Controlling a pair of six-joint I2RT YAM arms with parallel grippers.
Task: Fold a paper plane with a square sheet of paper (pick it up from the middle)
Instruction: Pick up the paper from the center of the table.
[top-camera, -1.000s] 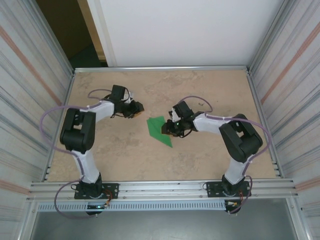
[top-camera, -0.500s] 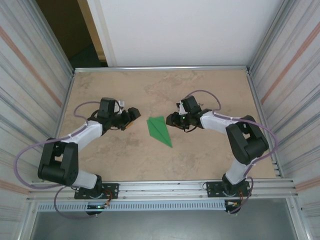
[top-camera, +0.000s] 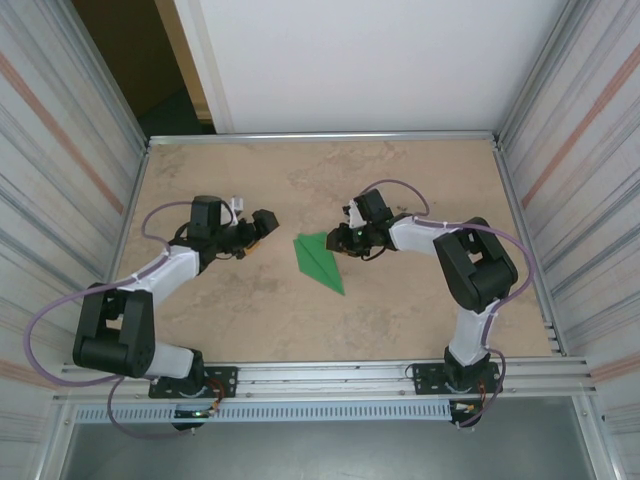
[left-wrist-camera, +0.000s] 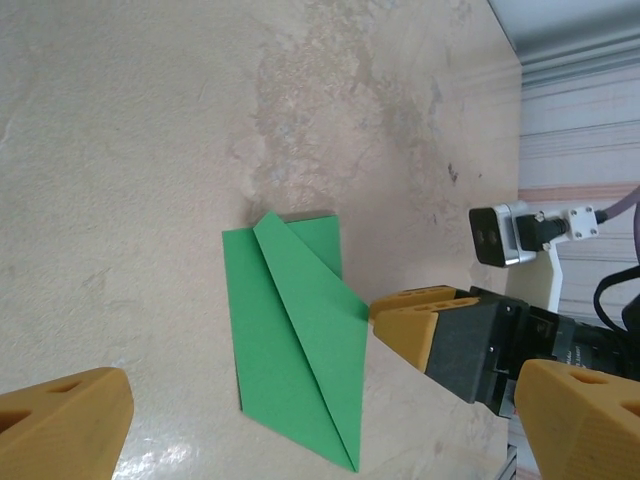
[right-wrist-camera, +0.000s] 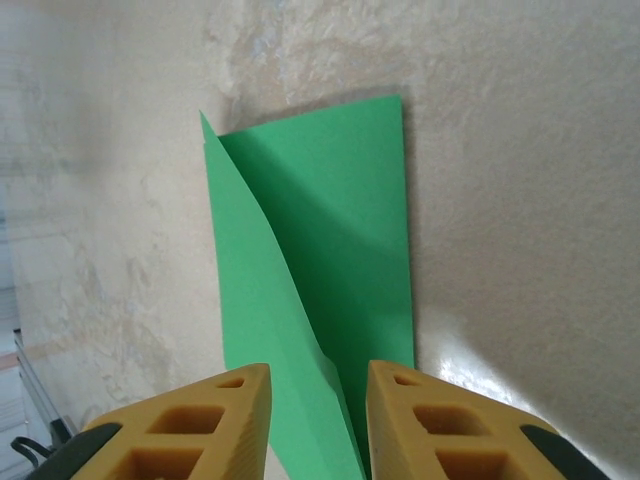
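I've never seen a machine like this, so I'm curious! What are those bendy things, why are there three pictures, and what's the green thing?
Those are two robot arms bolted to the near edge of a table. Each ends in a pincher with two yellow fingers. One picture looks down from above. The other two come from little cameras on the arms' wrists, so you see the fingers up close. The green thing is a sheet of paper, folded to a point, lying on the table between the arms. The left gripper is wide open and holds nothing. The right gripper has its fingers slightly apart at the paper's edge and doesn't seem to pinch it.
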